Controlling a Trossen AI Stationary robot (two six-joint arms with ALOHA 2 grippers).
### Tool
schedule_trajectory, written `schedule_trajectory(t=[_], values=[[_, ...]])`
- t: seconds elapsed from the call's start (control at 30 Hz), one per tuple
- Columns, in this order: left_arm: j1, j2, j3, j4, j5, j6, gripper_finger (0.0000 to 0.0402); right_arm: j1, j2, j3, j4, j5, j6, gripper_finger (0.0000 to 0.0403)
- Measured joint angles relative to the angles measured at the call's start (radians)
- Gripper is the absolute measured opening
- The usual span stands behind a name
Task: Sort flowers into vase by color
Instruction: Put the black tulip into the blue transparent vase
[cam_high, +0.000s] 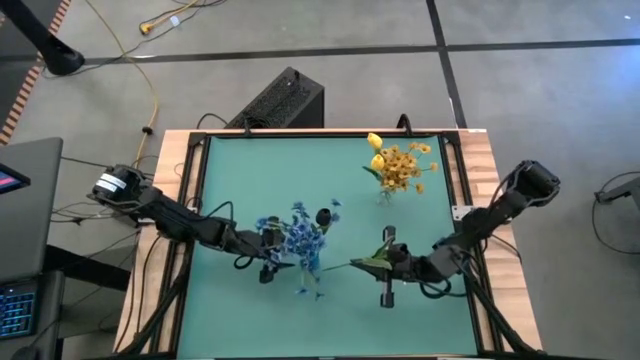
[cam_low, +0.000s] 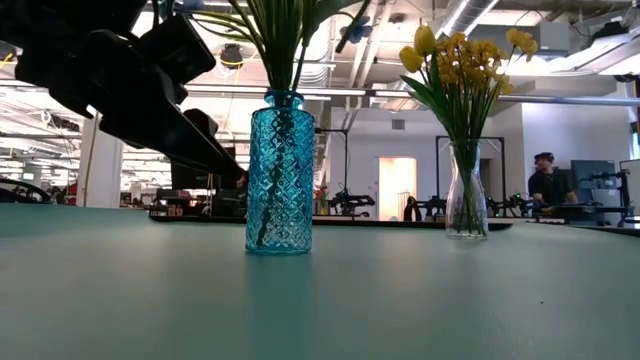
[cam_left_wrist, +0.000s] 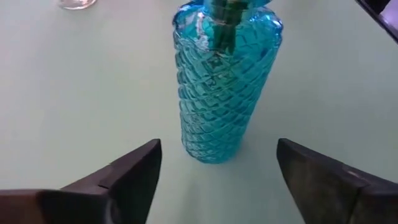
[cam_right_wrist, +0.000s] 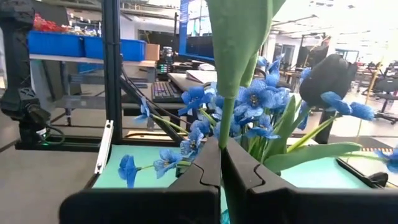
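Observation:
A blue patterned glass vase stands on the green table, with blue small-bloom flowers in it. My left gripper is open, one finger on either side of the vase and short of it, touching nothing. From the right, my right gripper is shut on a green flower stalk next to the blue blooms. A dark bud shows among those blooms; whether it belongs to the held stalk I cannot tell. Yellow flowers stand in a clear vase at the far right. My right gripper pinches the thin green stalk between its two fingers, just below a broad green leaf. The fingers come about level from the table's right side and lie across the stalk. The stalk is held up off the table, at the height of the blue blooms.
A raised black frame runs around the green table. A black box sits beyond the far edge. Open green surface lies at the far left and along the near edge. A person stands in the room behind the table.

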Motion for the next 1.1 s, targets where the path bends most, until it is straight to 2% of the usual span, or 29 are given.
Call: schedule_trajectory(t=[0.13, 0.27, 0.4, 0.53, 0.7, 1.1], values=[[-0.012, 0.0, 0.0, 0.001, -0.002, -0.002, 0.034, 0.008, 0.0, 0.0, -0.002, 0.003, 0.008, 0.0025], [-0.025, 0.0, 0.0, 0.042, -0.042, -0.016, 0.0343, -0.008, 0.048, 0.001, 0.053, 0.004, -0.01, 0.0025], [-0.031, 0.0, 0.0, 0.089, -0.105, 0.013, 0.0342, -0.028, 0.125, 0.001, 0.208, 0.007, -0.099, 0.0025], [-0.024, 0.0, 0.0, 0.118, -0.116, 0.025, 0.0341, -0.036, 0.171, 0.005, 0.334, 0.007, -0.193, 0.0025], [0.005, 0.0, 0.0, 0.148, -0.114, 0.045, 0.0341, -0.064, 0.181, 0.035, 0.29, 0.007, -0.204, 0.0025], [0.033, 0.0, 0.0, 0.179, 0.009, 0.059, 0.0341, -0.115, 0.181, 0.048, 0.197, 0.003, -0.158, 0.0025]])
